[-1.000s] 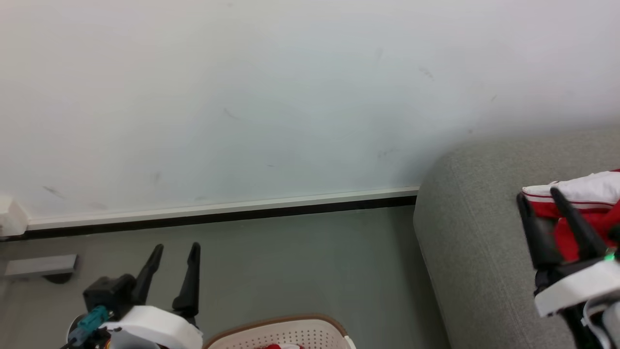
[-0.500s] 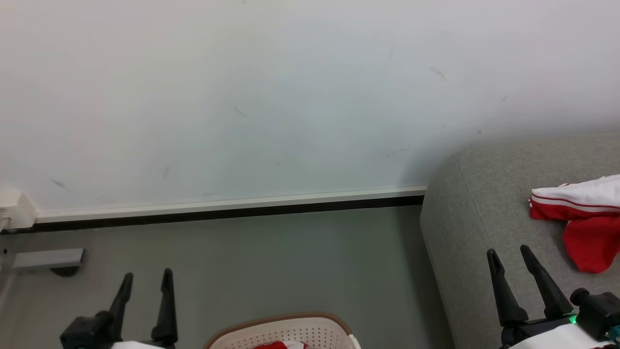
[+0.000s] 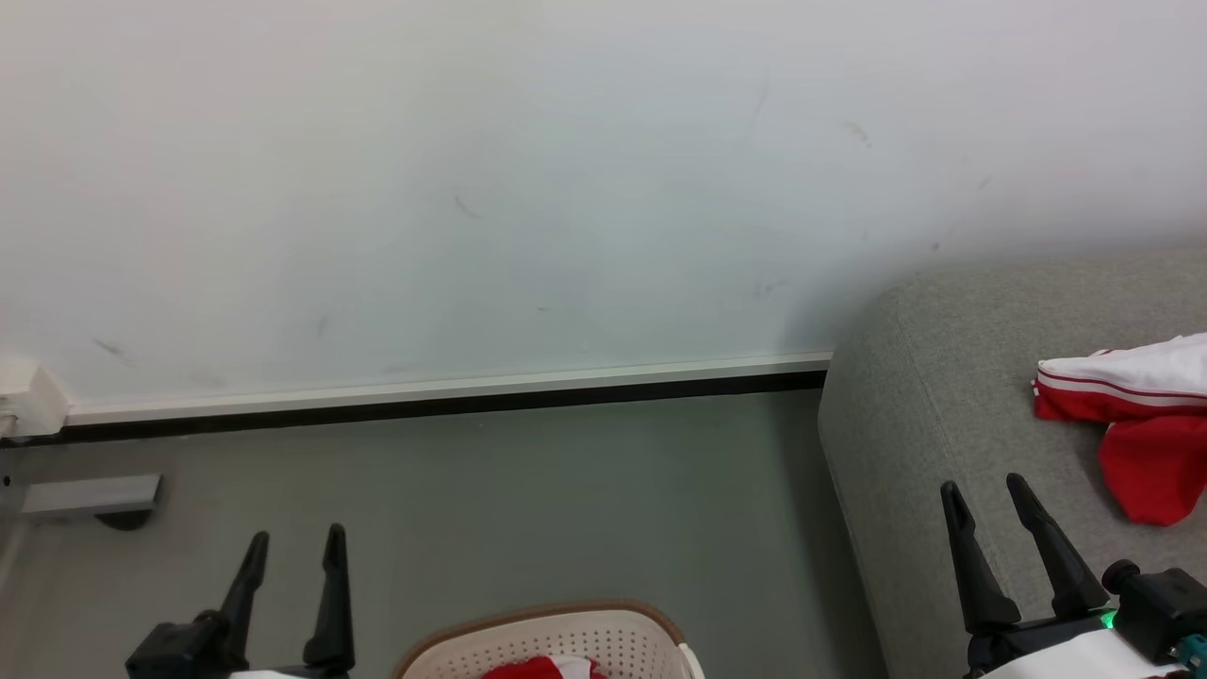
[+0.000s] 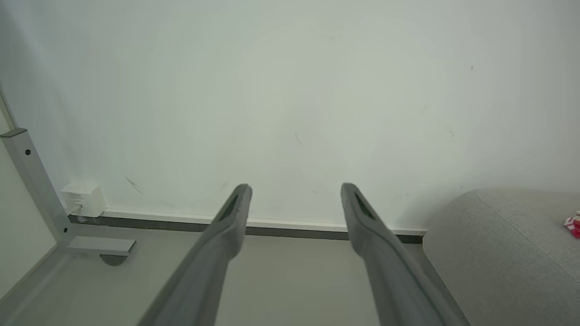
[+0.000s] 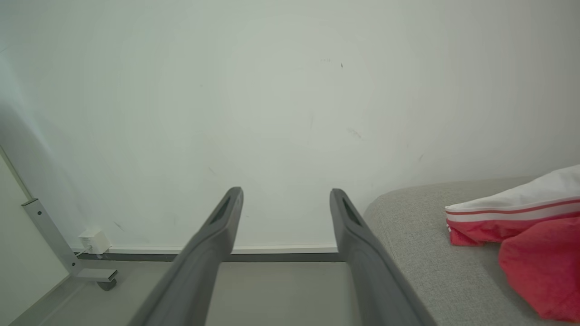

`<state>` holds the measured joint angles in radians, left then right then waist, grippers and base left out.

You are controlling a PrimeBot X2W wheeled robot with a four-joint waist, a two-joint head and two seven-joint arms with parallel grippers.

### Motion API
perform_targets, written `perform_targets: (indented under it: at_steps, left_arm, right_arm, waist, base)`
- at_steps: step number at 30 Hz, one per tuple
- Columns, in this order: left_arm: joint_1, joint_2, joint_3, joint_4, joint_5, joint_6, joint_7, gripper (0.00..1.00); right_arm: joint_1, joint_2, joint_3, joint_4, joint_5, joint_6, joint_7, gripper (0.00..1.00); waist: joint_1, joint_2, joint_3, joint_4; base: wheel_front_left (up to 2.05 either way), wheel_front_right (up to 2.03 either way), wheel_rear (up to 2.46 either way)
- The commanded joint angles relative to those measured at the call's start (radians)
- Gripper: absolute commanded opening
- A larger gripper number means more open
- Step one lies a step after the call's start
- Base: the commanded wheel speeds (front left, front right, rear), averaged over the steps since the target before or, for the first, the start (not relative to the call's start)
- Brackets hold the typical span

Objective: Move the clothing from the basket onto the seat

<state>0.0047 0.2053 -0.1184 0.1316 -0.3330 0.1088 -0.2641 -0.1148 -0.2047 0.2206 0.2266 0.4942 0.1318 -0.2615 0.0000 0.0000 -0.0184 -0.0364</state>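
well, both grippers stand open and empty. in the head view the left gripper (image 3: 295, 538) points up with its two dark fingers parted, and just to its right, lower in the view, sits the basket (image 3: 537, 618), cream with a brown rim, cut by the bottom edge. a scrap of red and white cloth (image 3: 542, 668) lies inside it, probably more of the clothing, though too little shows to be sure. the right gripper (image 3: 983, 486) is likewise spread and holds nothing, its fingers over the near part of the grey seat (image 3: 943, 377). ahead of it and to its right a red garment (image 3: 1141, 434) with a white panel and thin stripes lies crumpled on the seat, apart from the fingertips

the right wrist view brings that garment up large, to the right of the parted fingers: the white striped part lies farther off, a plain red fold nearer. the left wrist view gives it as a tiny red speck at the far right, past the seat's rounded corner, well away from that gripper. both wrist views add what the head view cuts short: an upright grey metal leg (image 4: 31, 181) on a foot with a caster (image 4: 113, 259), far left of the fingers, and beside it a small white box (image 4: 84, 199) at the foot of the wall (image 4: 290, 90)
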Motion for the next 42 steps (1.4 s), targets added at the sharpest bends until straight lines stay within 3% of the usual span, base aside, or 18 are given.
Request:
perform_targets:
  at_steps: [1,11,22,34,42]
  left_arm:
    - [0.004,-0.002,0.008,0.007,0.012,-0.006,0.000,1.00]
    - [-0.015,-0.039,0.034,0.043,0.049,-0.062,0.000,1.00]
    - [-0.121,-0.058,0.005,0.149,0.059,-0.125,0.000,1.00]
    - [-0.302,-0.058,-0.060,0.385,0.071,-0.186,0.007,1.00]
    - [-0.448,-0.049,-0.129,0.620,0.079,-0.222,0.040,1.00]
  right_arm:
    - [0.004,0.002,0.000,-0.002,0.000,-0.002,-0.005,1.00]
    - [-0.013,-0.006,-0.008,-0.009,-0.003,-0.002,-0.004,1.00]
    - [-0.084,-0.003,-0.043,-0.049,-0.011,-0.002,-0.004,1.00]
    - [-0.183,0.026,-0.080,-0.125,-0.021,-0.002,-0.004,1.00]
    - [-0.276,0.023,-0.083,-0.171,-0.028,-0.002,-0.004,1.00]
  waist:
    - [0.0000,0.0000,0.002,-0.001]
    - [0.0000,0.0000,0.032,-0.022]
    - [0.0000,0.0000,0.179,-0.076]
    - [0.0000,0.0000,0.373,-0.137]
    - [0.0000,0.0000,0.515,-0.175]
  base:
    - [0.00,0.00,0.00]
    - [0.00,0.00,0.00]
    - [0.00,0.00,0.00]
    - [0.00,0.00,0.00]
    - [0.00,0.00,0.00]
